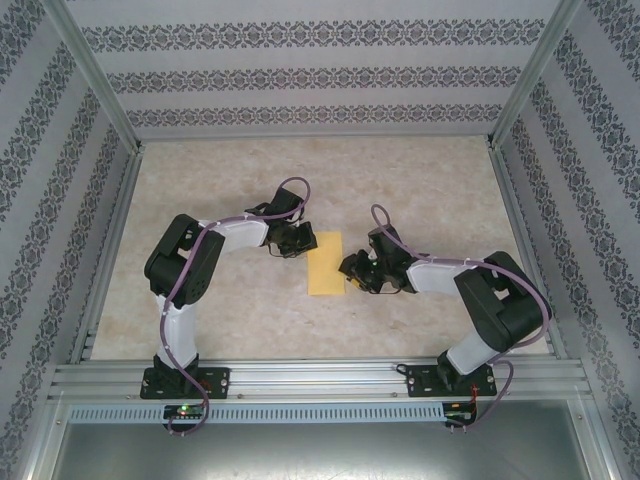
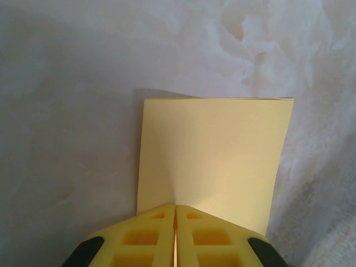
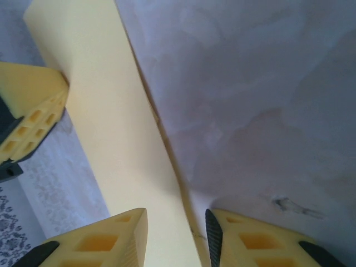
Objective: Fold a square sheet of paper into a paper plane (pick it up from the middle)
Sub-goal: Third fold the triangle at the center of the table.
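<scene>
So the yellow sheet of paper [image 1: 325, 263] sits mid-table [image 1: 210, 190] between the two arms, and from above it reads as a tall narrow rectangle rather than a square. In the left wrist view there's a doubled edge along the far side, so it looks folded over. The left gripper [image 2: 175, 219] is resting on top of the paper at its near edge, jaws pressed together with no sheet pinched in the seam. The right gripper [image 3: 175, 217] is at the opposite long edge, jaws apart, with the paper's edge running into the gap between its fingers [image 3: 111, 239], not squeezed.
</scene>
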Available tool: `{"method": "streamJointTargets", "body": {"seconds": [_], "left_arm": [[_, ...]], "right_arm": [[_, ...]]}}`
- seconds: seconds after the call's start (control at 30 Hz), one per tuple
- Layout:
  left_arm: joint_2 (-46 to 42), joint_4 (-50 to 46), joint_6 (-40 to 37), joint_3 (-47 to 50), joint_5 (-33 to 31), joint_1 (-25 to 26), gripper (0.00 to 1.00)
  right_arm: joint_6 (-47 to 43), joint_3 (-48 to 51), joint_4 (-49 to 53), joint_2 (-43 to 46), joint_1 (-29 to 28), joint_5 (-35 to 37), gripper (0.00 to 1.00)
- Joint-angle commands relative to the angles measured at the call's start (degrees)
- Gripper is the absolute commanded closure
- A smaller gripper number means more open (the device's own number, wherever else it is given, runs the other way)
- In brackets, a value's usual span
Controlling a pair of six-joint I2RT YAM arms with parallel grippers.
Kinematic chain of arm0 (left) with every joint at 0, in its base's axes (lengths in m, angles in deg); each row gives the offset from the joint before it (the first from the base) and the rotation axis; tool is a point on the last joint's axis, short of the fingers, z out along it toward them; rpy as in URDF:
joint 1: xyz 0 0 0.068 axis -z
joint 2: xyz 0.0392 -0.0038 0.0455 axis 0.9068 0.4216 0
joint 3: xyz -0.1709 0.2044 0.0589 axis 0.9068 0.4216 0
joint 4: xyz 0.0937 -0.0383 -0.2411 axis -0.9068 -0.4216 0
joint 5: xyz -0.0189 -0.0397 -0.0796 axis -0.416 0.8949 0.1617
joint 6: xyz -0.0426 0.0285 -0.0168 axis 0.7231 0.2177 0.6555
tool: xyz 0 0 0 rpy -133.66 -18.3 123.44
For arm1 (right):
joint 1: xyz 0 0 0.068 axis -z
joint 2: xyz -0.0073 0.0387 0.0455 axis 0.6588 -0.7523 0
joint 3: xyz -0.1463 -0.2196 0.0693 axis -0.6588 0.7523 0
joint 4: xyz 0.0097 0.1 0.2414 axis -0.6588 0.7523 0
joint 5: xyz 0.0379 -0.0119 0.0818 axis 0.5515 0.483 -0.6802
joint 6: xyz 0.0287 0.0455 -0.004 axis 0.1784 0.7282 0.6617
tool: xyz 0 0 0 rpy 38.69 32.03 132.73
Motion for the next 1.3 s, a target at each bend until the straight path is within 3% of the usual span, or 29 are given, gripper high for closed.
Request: {"method": "streamJointTargets", "body": {"seconds": [0.0, 0.43, 0.67, 0.93, 1.27], "left_arm": [[0.36, -1.89, -0.65, 0.47, 0.28, 0.35, 0.89], [-0.24, -0.90, -0.13, 1.40, 0.89, 0.37, 0.89], [-0.46, -0.74, 0.01, 1.65, 0.79, 0.36, 0.89], [-0.70, -0.45, 0.76, 1.73, 0.67, 0.30, 0.89], [-1.11, -0.31, 0.59, 2.09, 0.75, 0.28, 0.89]], "right_arm": [[0.81, -1.42, -1.36, -2.92, -1.46, -0.43, 0.65], [1.34, -1.12, -9.47, -3.83, -1.33, -2.56, 0.69], [1.41, -0.89, -9.08, -3.35, -0.45, -1.84, 0.67], [3.90, 0.60, -0.12, 1.72, -1.24, 2.06, 0.65], [6.08, 0.64, -1.66, 0.75, -2.65, 1.82, 0.66]]}}
